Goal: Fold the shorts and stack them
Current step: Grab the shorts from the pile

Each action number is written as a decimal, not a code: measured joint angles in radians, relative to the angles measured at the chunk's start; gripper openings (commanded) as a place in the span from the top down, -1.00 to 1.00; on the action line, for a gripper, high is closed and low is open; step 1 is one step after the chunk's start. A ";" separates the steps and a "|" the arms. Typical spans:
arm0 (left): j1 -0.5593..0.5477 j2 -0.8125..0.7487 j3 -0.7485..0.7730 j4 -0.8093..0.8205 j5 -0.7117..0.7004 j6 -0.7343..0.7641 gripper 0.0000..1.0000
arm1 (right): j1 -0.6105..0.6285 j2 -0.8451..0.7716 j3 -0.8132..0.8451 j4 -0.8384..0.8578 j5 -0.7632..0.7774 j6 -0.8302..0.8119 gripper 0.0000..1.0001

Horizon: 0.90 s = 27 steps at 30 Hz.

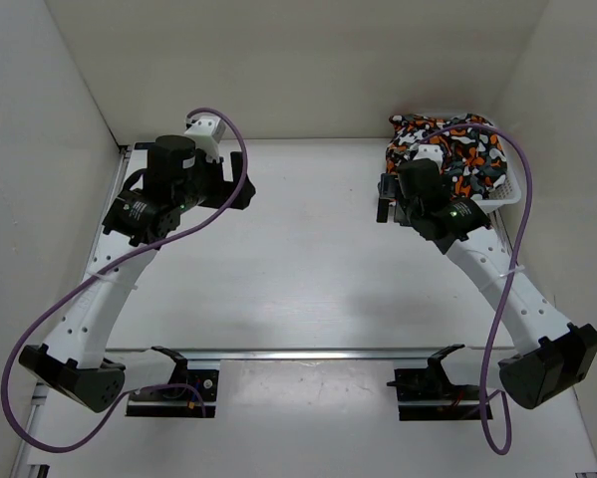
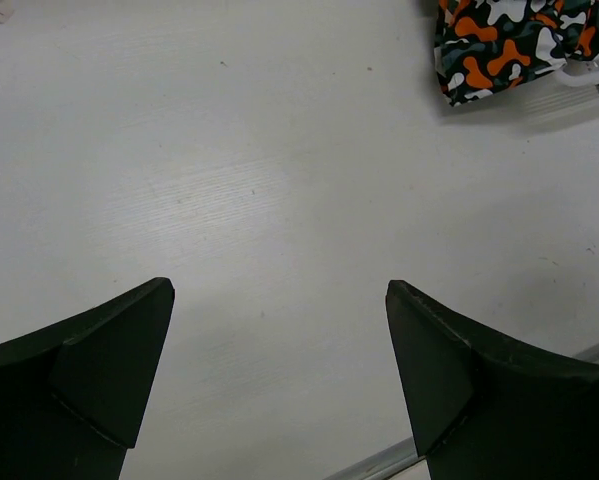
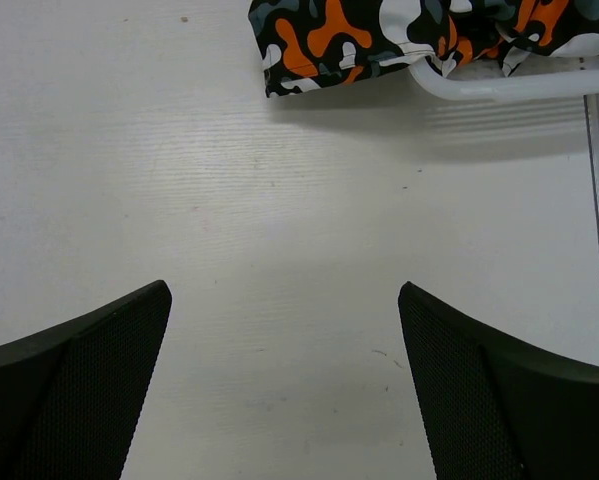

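The shorts, with an orange, black, grey and white camouflage print, lie bunched in a white mesh basket at the far right of the table, one edge hanging over its left rim. They also show in the left wrist view and the right wrist view. My right gripper is open and empty, just left of the basket and close to the hanging edge, above bare table. My left gripper is open and empty at the far left, well away from the shorts.
White walls close in the table at the back and both sides. The basket's rim shows in the right wrist view and the left wrist view. A metal rail runs along the near edge between the arm bases.
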 measured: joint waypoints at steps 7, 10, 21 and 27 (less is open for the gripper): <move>0.000 -0.001 0.000 0.001 -0.023 -0.009 -0.98 | -0.020 -0.026 -0.012 0.008 0.018 0.008 -0.99; 0.000 -0.001 -0.010 -0.001 -0.023 -0.014 -0.98 | -0.121 -0.050 -0.032 0.022 -0.012 0.015 -0.99; 0.000 0.014 -0.080 -0.023 -0.028 -0.060 -0.98 | -0.640 0.232 0.177 0.082 -0.397 0.100 -0.99; 0.000 0.066 -0.080 -0.024 -0.032 -0.072 -0.98 | -0.704 0.555 0.401 0.148 -0.558 0.153 -0.99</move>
